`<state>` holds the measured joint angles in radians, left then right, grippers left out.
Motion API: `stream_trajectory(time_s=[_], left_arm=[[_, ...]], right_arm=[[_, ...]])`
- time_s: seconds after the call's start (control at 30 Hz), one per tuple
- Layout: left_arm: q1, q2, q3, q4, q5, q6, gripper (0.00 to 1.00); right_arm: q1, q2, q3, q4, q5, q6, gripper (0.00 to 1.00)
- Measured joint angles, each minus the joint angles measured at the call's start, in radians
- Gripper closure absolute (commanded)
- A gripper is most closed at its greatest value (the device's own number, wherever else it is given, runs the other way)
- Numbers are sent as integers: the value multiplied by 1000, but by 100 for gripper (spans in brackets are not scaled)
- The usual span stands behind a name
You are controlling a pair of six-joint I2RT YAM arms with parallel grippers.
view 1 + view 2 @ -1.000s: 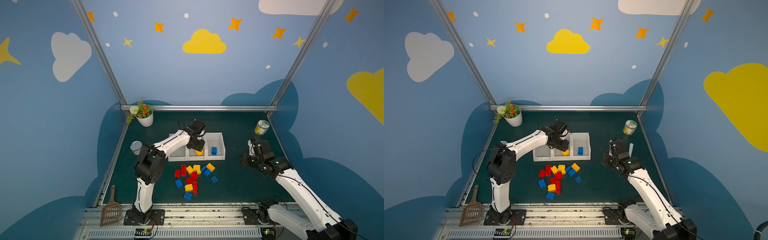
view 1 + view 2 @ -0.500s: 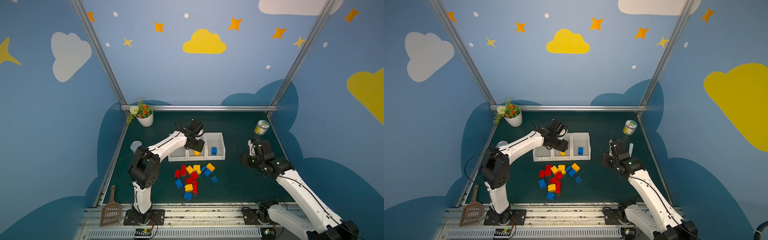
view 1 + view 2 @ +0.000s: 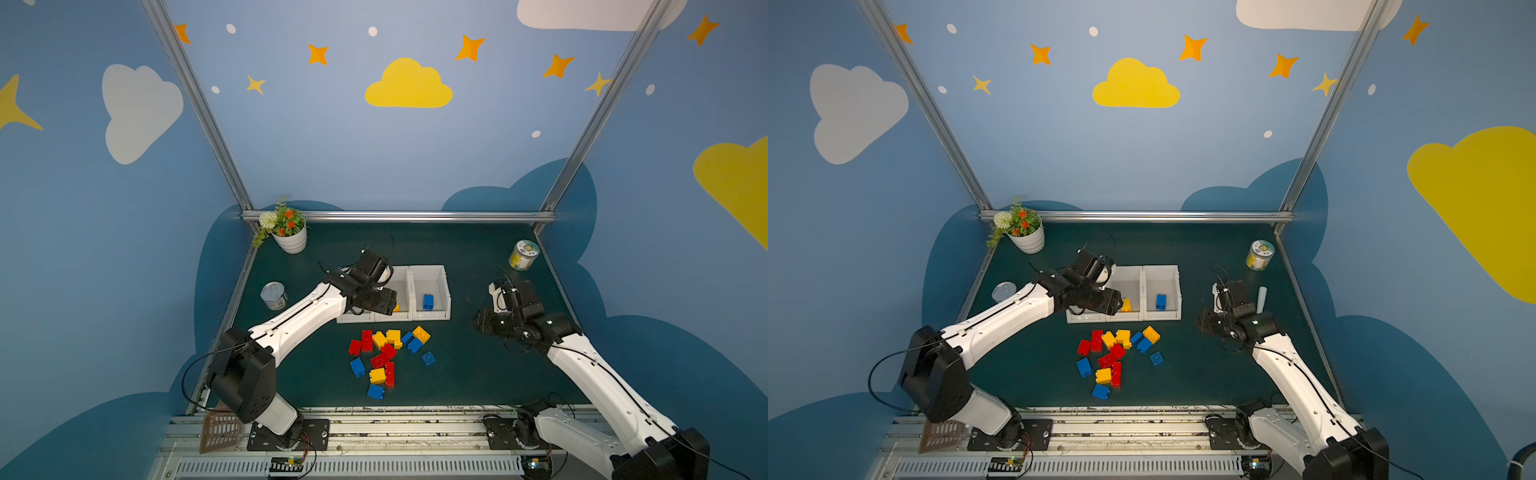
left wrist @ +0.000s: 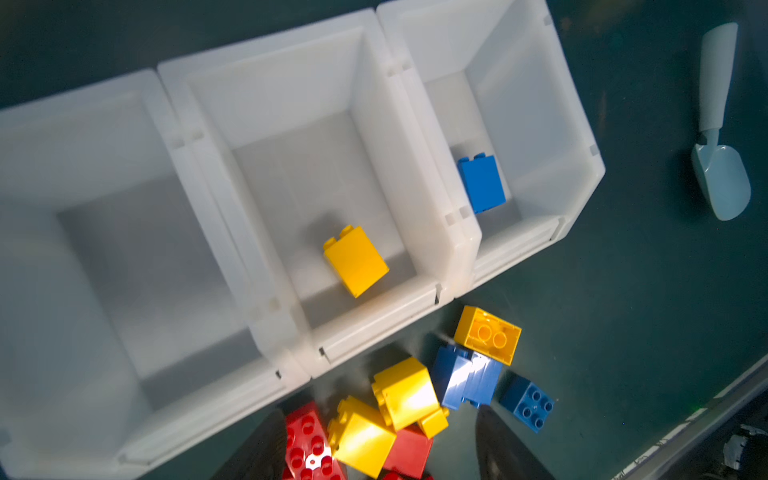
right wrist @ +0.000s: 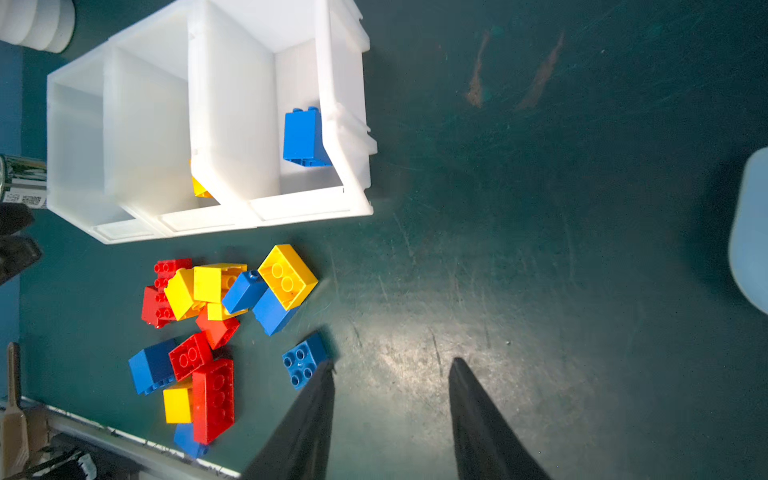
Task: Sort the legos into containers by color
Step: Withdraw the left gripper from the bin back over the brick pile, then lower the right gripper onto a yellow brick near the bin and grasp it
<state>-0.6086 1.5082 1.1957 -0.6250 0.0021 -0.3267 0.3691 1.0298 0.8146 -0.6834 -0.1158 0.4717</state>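
Observation:
Three white bins stand in a row: the left bin (image 4: 83, 89) has nothing in it, the middle bin (image 4: 270, 39) holds a yellow lego (image 4: 355, 259), and the right bin (image 4: 582, 124) holds a blue lego (image 4: 482, 183). A pile of red, yellow and blue legos (image 3: 386, 353) lies on the mat in front of them. My left gripper (image 3: 387, 302) hovers over the bins' front edge, open, with nothing between its fingers (image 4: 498, 449). Off to the right of the pile, my right gripper (image 5: 393, 360) hangs open and empty, close to a flat blue lego (image 5: 303, 361).
A potted plant (image 3: 286, 232) stands at the back left, a tin can (image 3: 274, 295) at the left edge and a jar (image 3: 523, 254) at the back right. A white scoop (image 3: 1261, 299) lies by the right arm. A brown spatula (image 3: 220, 428) sits off the front left.
My left gripper opened and let go of the yellow lego, which now lies in the middle bin. The gripper then drew back leftward. The right arm moved slightly to the left.

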Motion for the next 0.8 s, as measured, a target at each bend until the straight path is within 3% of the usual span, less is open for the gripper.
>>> stream_trajectory(time_s=[0.27, 0.8], left_arm=[[0, -207, -237, 32, -32, -103, 27], [0, -455, -521, -11, -24, -304, 27]], right_arm=[[37, 46, 0, 8, -39, 0, 54], [157, 130, 0, 42, -43, 2, 54]])
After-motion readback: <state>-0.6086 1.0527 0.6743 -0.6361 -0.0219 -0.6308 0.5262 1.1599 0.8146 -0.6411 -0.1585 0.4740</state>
